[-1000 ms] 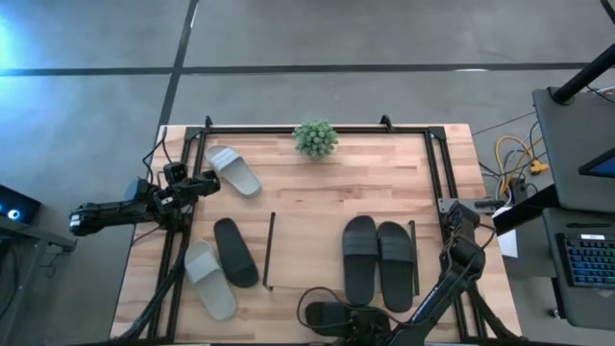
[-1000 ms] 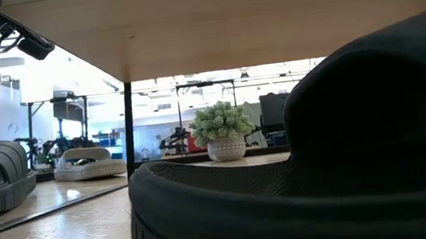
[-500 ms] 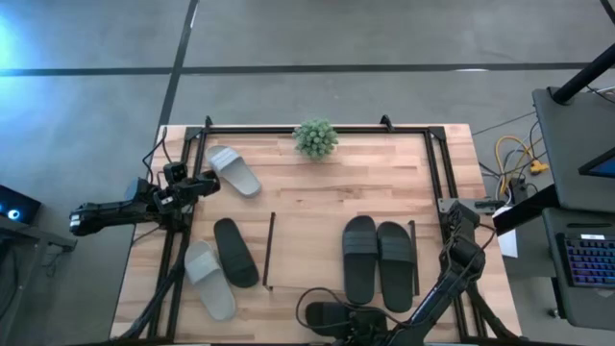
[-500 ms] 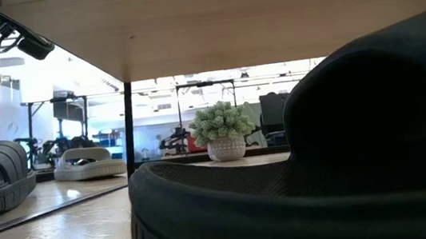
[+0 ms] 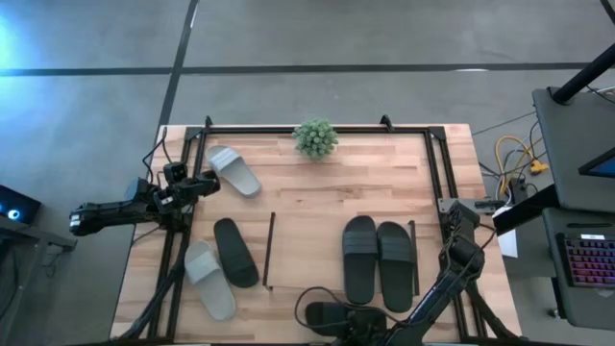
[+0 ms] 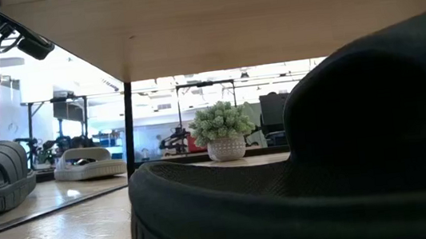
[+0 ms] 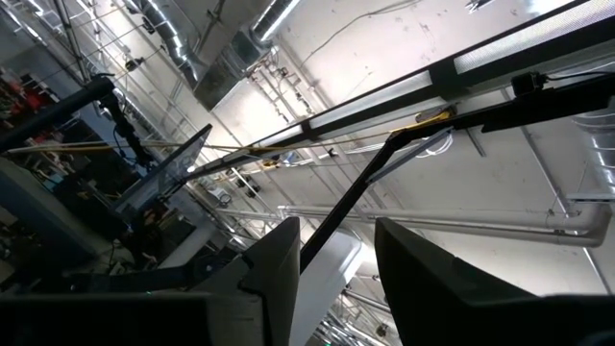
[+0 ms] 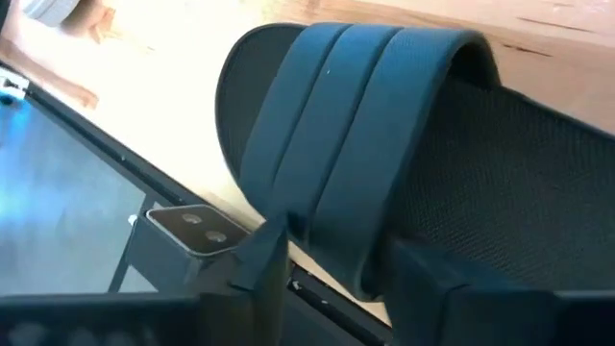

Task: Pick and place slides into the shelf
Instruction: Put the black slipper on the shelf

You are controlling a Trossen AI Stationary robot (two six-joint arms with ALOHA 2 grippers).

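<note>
Black slide (image 8: 384,173) fills your right gripper's (image 8: 332,274) view at the near edge.
Its fingers stand apart around the strap; left gripper (image 7: 332,255) is parted, empty, at the table's left.

left gripper (image 5: 205,181) | table's left edge, jaws parted | right gripper (image 5: 338,319) | near edge, jaws parted

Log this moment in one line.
left end effector: open, beside grey slide | right end effector: at black slide strap | shelf: two black slides on top
</note>
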